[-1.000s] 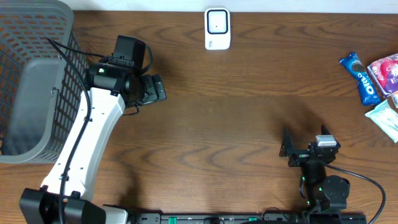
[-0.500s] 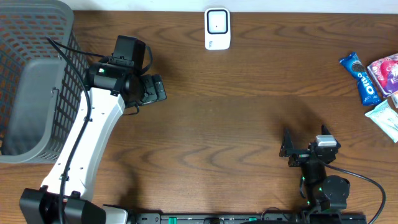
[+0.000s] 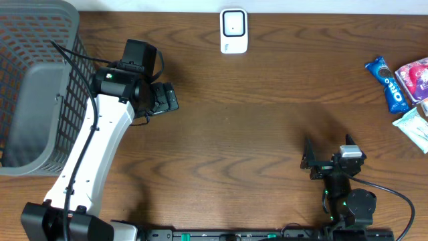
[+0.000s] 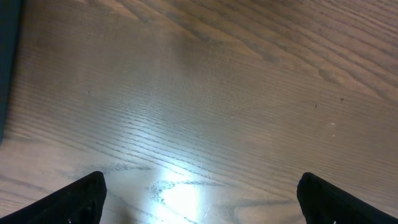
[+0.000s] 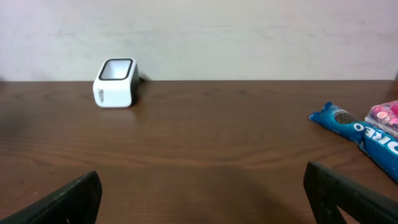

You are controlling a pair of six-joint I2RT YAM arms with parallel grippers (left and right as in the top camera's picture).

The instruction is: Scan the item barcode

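- My left gripper [image 4: 200, 186] and right gripper [image 5: 202, 180] both stand wide, empty.
- Oreo pack [image 3: 388, 83] lies at the right edge of the table [image 3: 254, 134]; light, crinkly, likely slippery. I'd pinch across its middle.
- Right wrist view shows the scanner [image 5: 115, 83] side-on; only overhead shows the basket [image 3: 33, 87] clearly.

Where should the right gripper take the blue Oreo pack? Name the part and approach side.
Mid-length, across its narrow width, from above with the right gripper. The blue Oreo pack lies flat, long and slanted; a pink packet crowds its right side, its left is free.
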